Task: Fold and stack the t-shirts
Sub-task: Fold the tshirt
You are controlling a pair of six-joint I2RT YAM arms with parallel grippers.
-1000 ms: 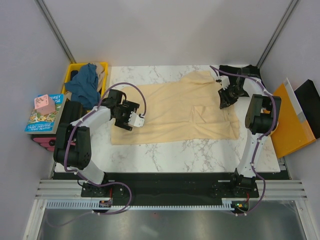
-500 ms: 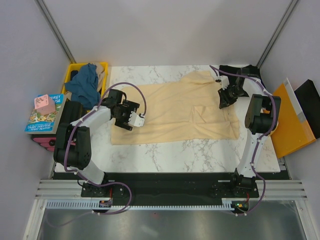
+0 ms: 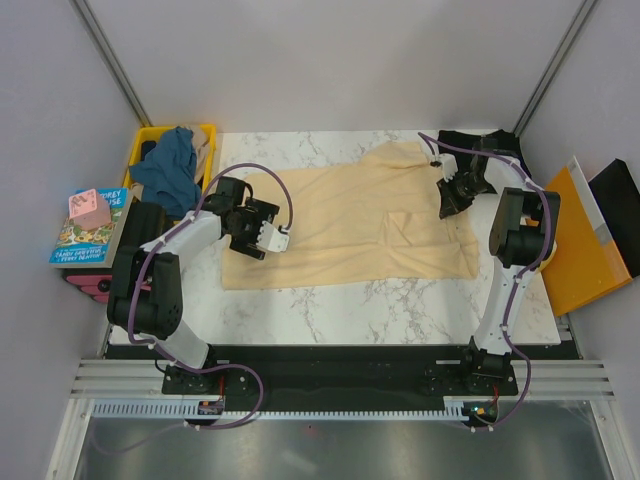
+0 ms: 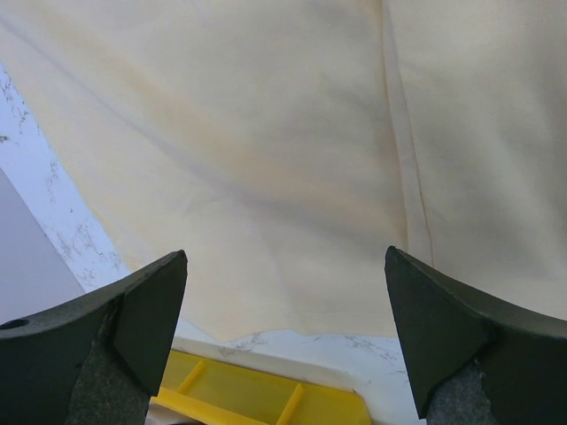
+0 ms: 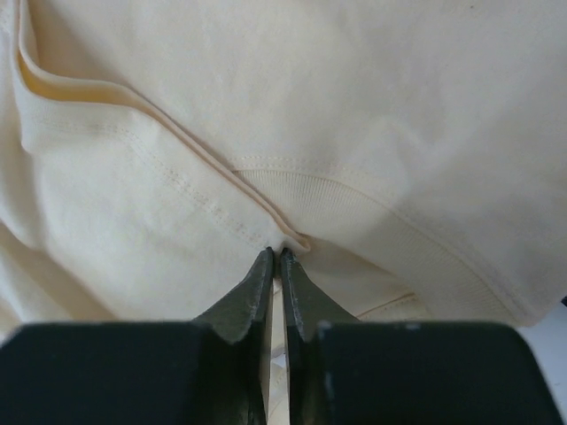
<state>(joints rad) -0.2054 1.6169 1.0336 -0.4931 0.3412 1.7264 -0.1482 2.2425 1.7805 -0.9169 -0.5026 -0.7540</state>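
The pale cream-yellow t-shirt [image 3: 350, 220] lies spread flat across the marble table [image 3: 400, 300]. My right gripper [image 3: 446, 196] is at its right side by the collar [image 5: 354, 202]. In the right wrist view that gripper [image 5: 276, 253] is shut on a raised fold of the cream t-shirt [image 5: 372, 97]. My left gripper [image 3: 276, 239] hovers over the shirt's left part, jaws wide apart; in the left wrist view the gripper [image 4: 283, 257] has flat cloth [image 4: 266, 133], the table's edge and part of the yellow crate under it. The teal-blue t-shirt [image 3: 170, 167] is heaped in the yellow crate [image 3: 206, 131]. A black t-shirt [image 3: 470, 140] lies at the back right.
The yellow crate's rim [image 4: 266, 398] sits just past the table's left edge [image 4: 354, 350]. An orange flat folder [image 3: 580, 250] leans off the right side. A book [image 3: 85, 238] and a pink block [image 3: 88, 207] rest left of the table.
The right gripper's jaws have closed onto the fold of the cream t-shirt. Both arms have stayed almost where they were; the left gripper stays open.
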